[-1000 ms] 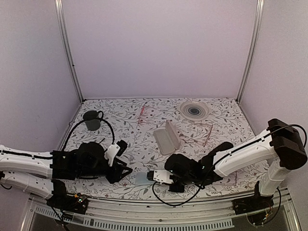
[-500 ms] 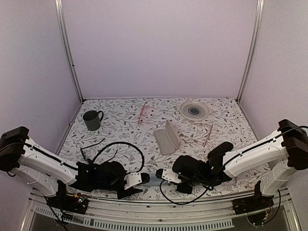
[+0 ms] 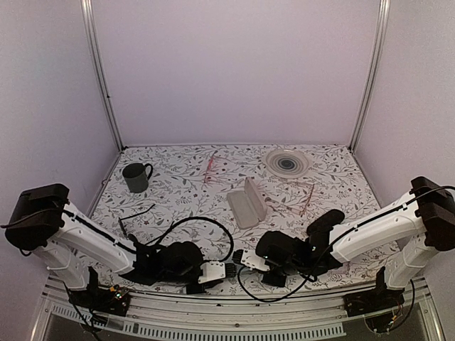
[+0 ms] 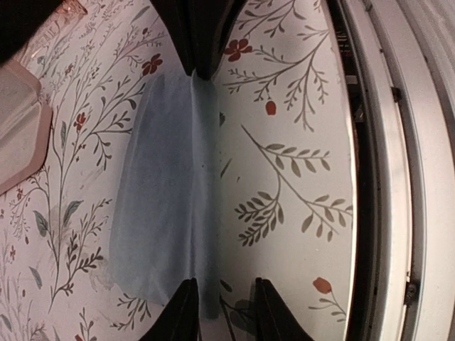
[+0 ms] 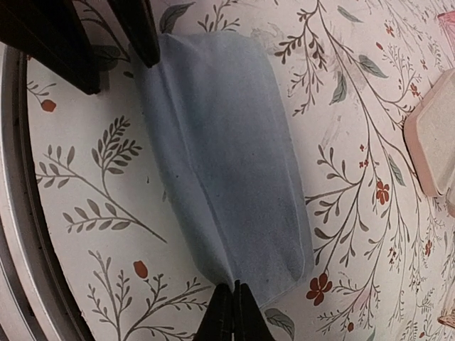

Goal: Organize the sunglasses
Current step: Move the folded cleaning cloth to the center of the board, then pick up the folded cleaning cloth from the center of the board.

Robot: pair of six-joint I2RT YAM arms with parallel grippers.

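1. Your sunglasses point(image 3: 134, 217) lie on the worktop point(image 3: 185, 181) at the left, behind the left arm and well apart from both grippers.
2. Behind them stands a dark mug point(image 3: 135, 177). Pink glasses point(image 3: 211, 165) and a round plate point(image 3: 286, 162) lie near the back.
3. An open pale case point(image 3: 247, 204) sits mid-worktop; you cannot tell what it holds.
4. A blue cloth point(image 5: 227, 163) lies at the near edge.
5. The right gripper point(image 5: 231, 312) has its jaws closed, pinching one end of the cloth's raised fold.
6. The left gripper point(image 4: 222, 305) faces it, low, with its jaws slightly apart astride the fold's other end.
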